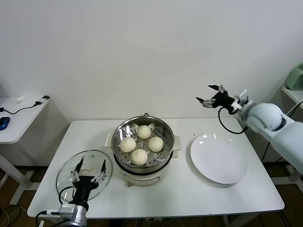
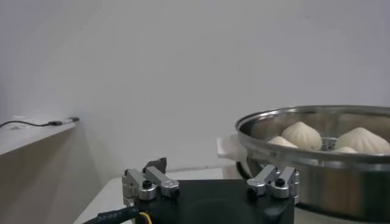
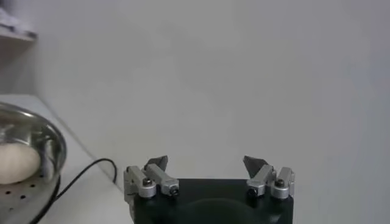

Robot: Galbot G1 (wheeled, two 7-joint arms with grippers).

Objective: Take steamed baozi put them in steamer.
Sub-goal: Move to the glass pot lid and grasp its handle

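Note:
The steel steamer (image 1: 119, 133) stands mid-table on its white base, with several cream-white baozi (image 1: 139, 156) resting on its perforated floor. It also shows in the left wrist view (image 2: 317, 159) with baozi (image 2: 303, 135) inside, and partly in the right wrist view (image 3: 46, 143) with one baozi (image 3: 15, 162). My right gripper (image 1: 210, 94) is open and empty, raised high above the table, right of the steamer and behind the plate. My left gripper (image 1: 89, 170) is open and empty, low at the front left over the glass lid.
A round glass lid (image 1: 68, 177) lies flat at the table's front left. An empty flat white plate (image 1: 218, 158) lies right of the steamer. A side desk (image 1: 19, 113) with cables stands at far left. A black cable (image 3: 82, 173) hangs near my right wrist.

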